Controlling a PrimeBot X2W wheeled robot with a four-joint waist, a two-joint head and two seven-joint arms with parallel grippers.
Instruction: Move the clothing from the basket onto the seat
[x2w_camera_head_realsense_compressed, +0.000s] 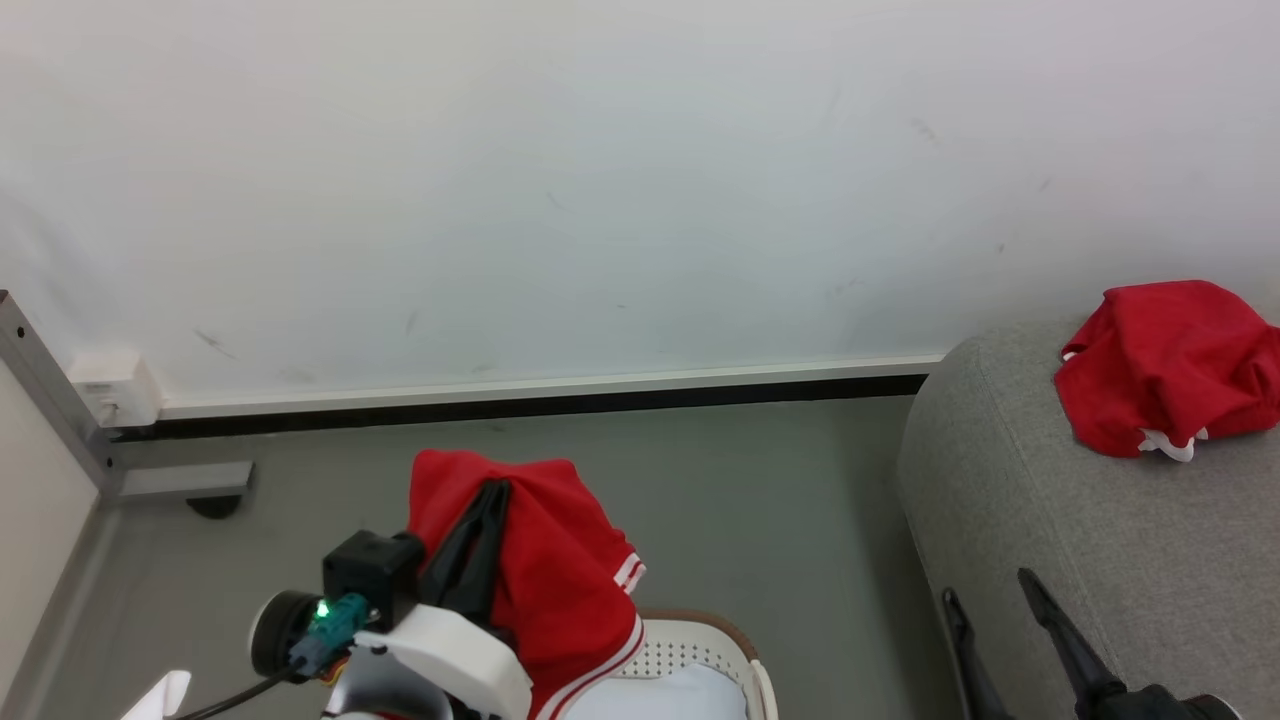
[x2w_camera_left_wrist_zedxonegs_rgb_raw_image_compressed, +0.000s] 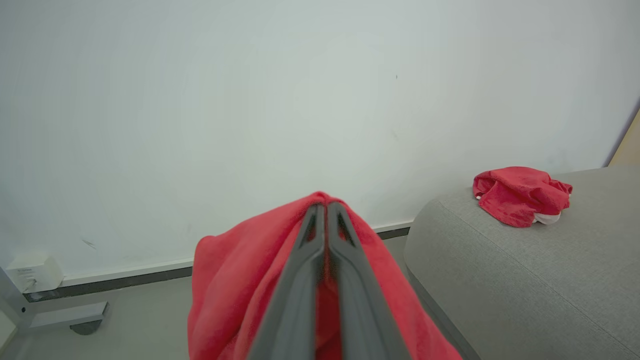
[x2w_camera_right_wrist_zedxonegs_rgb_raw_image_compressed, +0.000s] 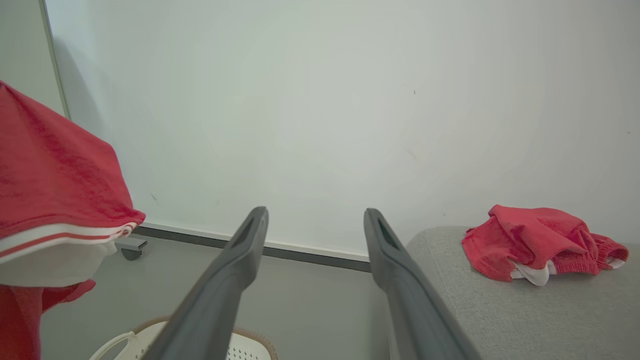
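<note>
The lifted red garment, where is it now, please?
The red garment hangs from the left gripper at the head view's lower left, above the basket, left of the seat.

wall (x2w_camera_head_realsense_compressed: 600, 180): plain white, scuffed | baseboard (x2w_camera_head_realsense_compressed: 550, 385): pale over dark strip | floor (x2w_camera_head_realsense_compressed: 750, 500): smooth grey

Seems a bare test room got up as a living corner: plain white wall (x2w_camera_head_realsense_compressed: 600, 180), grey floor (x2w_camera_head_realsense_compressed: 760, 500), upholstered seat (x2w_camera_head_realsense_compressed: 1050, 540), wheeled metal frame (x2w_camera_head_realsense_compressed: 180, 480).
</note>
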